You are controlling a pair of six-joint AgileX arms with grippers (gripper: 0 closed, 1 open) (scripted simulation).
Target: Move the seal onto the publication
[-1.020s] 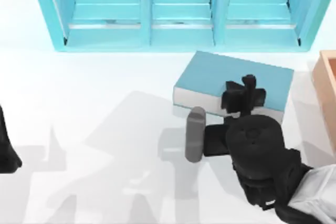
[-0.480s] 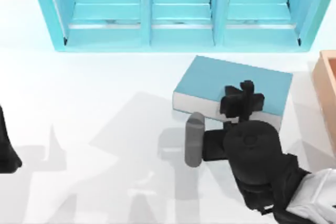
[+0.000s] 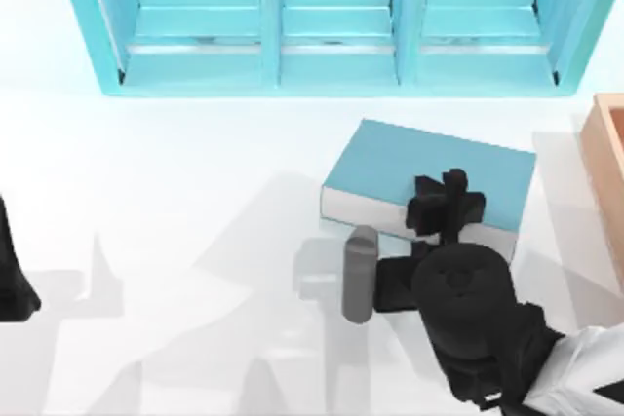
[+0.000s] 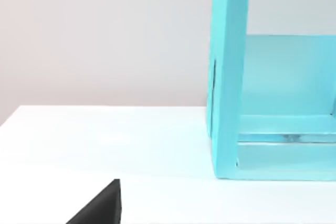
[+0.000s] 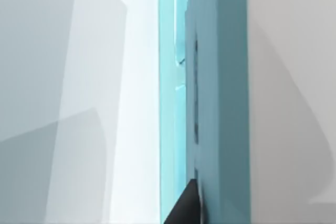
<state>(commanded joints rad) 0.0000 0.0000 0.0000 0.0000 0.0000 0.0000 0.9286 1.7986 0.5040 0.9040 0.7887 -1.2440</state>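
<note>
The left arm [image 3: 12, 275] is parked at the table's nine o'clock edge. The book [image 3: 409, 168] is toward three o'clock, below the shelf unit [image 3: 331, 21]. The right gripper [image 3: 446, 204] holds the book up by its near edge, and the seal is hidden.

Teal-blue book [image 3: 419, 168] held above table by right gripper, white page edges

White table [image 3: 175, 172]: book [image 3: 429, 168] held up in right pincer [image 3: 446, 204]; blue shelf unit [image 3: 331, 21] beyond it; wooden box [image 3: 606, 172] just to its right
</note>
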